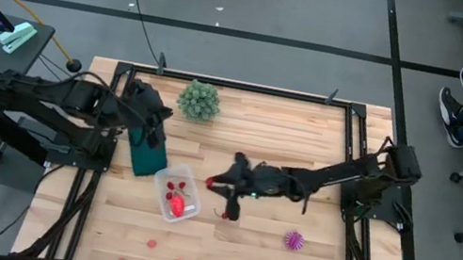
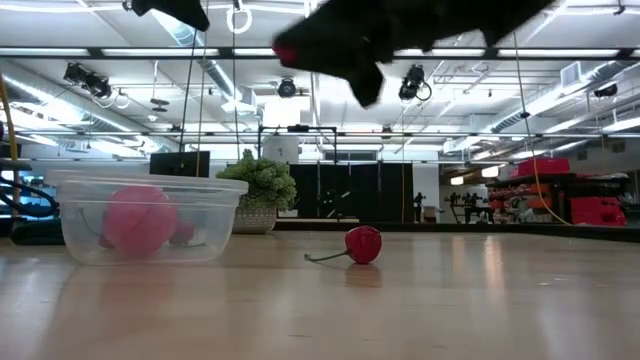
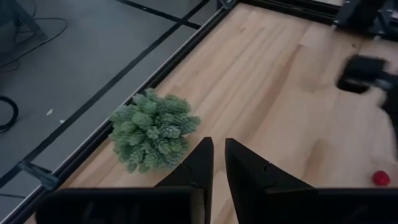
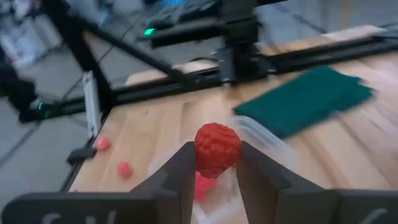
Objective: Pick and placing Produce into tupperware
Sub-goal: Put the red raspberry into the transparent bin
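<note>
A red raspberry [image 4: 217,148] sits pinched between the right gripper [image 4: 214,163] fingers, held above the table. The clear tupperware [image 1: 176,193] lies just ahead of and below it, already holding pink produce [image 2: 139,221]. To do this well, carry the berry fully over the rim before releasing, low enough not to bounce. The left gripper [image 3: 217,155], jaws nearly together and empty, waits near the bushy plant [image 3: 153,130].

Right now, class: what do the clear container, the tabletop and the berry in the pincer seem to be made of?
Container: apparently thin clear plastic, glossy; the pink produce shows through its wall.
Tabletop: wood planks, smooth; grain and seams visible.
Red berry in the right pincer: probably moulded plastic or rubber, matte, bumpy surface; uncertain which.
</note>
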`<state>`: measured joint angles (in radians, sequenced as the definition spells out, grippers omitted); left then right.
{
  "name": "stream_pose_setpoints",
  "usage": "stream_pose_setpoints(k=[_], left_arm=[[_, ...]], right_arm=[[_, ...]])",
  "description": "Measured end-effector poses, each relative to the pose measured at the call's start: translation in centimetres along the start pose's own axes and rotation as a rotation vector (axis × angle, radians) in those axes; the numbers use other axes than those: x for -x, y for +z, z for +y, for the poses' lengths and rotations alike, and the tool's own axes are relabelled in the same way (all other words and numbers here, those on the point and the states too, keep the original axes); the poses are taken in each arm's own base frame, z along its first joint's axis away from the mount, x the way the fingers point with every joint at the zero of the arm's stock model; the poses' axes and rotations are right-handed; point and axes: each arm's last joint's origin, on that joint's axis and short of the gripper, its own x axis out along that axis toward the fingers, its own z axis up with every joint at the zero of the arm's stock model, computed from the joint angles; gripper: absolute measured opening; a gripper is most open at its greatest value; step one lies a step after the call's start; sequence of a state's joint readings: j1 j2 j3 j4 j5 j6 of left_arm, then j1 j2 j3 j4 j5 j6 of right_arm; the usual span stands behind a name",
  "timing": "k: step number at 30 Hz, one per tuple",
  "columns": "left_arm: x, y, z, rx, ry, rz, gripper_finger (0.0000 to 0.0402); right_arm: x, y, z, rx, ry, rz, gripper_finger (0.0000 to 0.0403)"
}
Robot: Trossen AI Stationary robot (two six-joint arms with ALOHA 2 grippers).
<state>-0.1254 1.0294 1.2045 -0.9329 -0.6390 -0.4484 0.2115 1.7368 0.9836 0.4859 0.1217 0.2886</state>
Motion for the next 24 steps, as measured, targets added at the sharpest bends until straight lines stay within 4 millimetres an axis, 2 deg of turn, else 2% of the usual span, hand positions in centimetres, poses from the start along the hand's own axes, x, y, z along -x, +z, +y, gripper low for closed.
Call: stream_pose_setpoints(k=[4, 9, 12, 16, 20, 24], left_arm=[[-0.5, 0.1, 0.2, 0.004, 0.026, 0.013, 0.0044], [-0.7, 0.1, 0.1, 0.004, 0.029, 0.022, 0.0045], [-0.7, 0.1, 0.1, 0.003, 0.029, 0.023, 0.0045], [-0.7, 0.0, 0.1, 0.0, 0.03, 0.025, 0.004], [-0.7, 0.0, 0.1, -0.001, 0.031, 0.027, 0.004], [-0.7, 0.0, 0.1, -0.001, 0.031, 0.027, 0.0044]], right_arm=[[-4.0, 0.6, 1.2, 0.066, 0.041, 0.114, 0.0107], [-8.7, -0.8, 1.3, 0.158, 0.01, 0.265, 0.0107], [-10.5, -1.2, 1.3, 0.193, 0.005, 0.326, 0.0107], [-11.8, -1.6, 1.3, 0.241, -0.001, 0.388, 0.0107], [-11.9, -0.8, 1.2, 0.255, 0.003, 0.417, 0.0113], [-11.5, -0.5, 0.8, 0.225, -0.001, 0.449, 0.0139]])
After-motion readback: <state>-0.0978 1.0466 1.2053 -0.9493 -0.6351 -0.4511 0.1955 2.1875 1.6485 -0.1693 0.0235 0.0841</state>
